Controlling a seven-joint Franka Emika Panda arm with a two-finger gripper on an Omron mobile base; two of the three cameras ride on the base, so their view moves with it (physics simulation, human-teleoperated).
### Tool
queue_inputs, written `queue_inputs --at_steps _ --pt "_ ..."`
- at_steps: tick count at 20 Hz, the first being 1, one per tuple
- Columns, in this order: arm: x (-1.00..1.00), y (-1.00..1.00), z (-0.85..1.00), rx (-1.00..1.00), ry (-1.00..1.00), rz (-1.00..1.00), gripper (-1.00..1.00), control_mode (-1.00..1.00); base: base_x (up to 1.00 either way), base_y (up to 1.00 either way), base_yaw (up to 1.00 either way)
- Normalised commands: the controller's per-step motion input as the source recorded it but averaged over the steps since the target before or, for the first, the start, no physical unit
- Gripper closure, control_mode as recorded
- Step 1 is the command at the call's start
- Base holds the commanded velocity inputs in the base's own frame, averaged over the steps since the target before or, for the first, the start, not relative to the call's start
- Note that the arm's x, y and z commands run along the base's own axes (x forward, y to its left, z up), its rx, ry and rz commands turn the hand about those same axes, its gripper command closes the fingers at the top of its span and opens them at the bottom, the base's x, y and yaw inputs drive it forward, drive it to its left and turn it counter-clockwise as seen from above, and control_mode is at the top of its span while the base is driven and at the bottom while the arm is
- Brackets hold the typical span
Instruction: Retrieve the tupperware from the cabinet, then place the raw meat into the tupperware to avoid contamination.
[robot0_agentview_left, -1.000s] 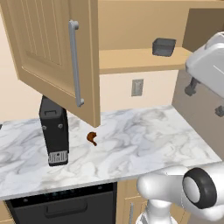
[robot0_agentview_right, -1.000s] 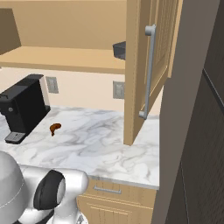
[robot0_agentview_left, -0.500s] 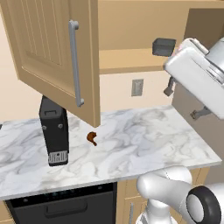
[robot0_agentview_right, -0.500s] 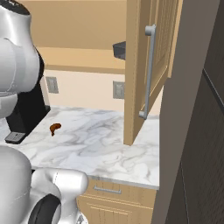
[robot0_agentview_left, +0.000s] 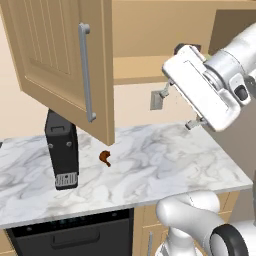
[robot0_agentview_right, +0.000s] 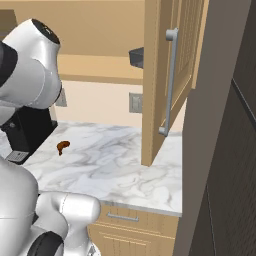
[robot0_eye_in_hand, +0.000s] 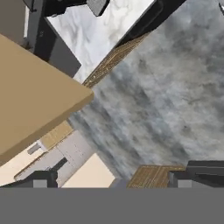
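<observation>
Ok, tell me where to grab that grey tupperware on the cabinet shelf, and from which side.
Probably across the tupperware's near rim, coming in level from the open cabinet front: it sits low on the shelf with wall behind. The open gripper has not reached it.

You see a marbled worktop (robot0_agentview_left: 150, 165) carrying the small raw meat (robot0_agentview_left: 105, 158) beside a tall black appliance (robot0_agentview_left: 62, 150). Above it, the cabinet's wooden shelf (robot0_agentview_right: 100, 68) holds the grey tupperware (robot0_agentview_right: 136, 56) near its right end.

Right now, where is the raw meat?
The raw meat lies on the marble counter, just right of the black appliance and below the open cabinet door in the left base view.
</observation>
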Motion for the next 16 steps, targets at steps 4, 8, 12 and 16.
queue_inputs --at_steps 4,8,12,16 --pt "0.34 0.52 0.08 0.14 0.28 -0.04 -1.00 -1.00 0.00 0.00 0.00" --pt "0.26 0.61 0.11 0.11 0.33 0.00 -1.00 -1.00 0.00 0.00 0.00" --pt "0.41 0.47 0.00 0.11 0.34 0.01 -1.00 -1.00 0.00 0.00 0.00" --pt "0.60 0.28 0.00 0.07 0.34 0.05 -1.00 -1.00 0.00 0.00 0.00"
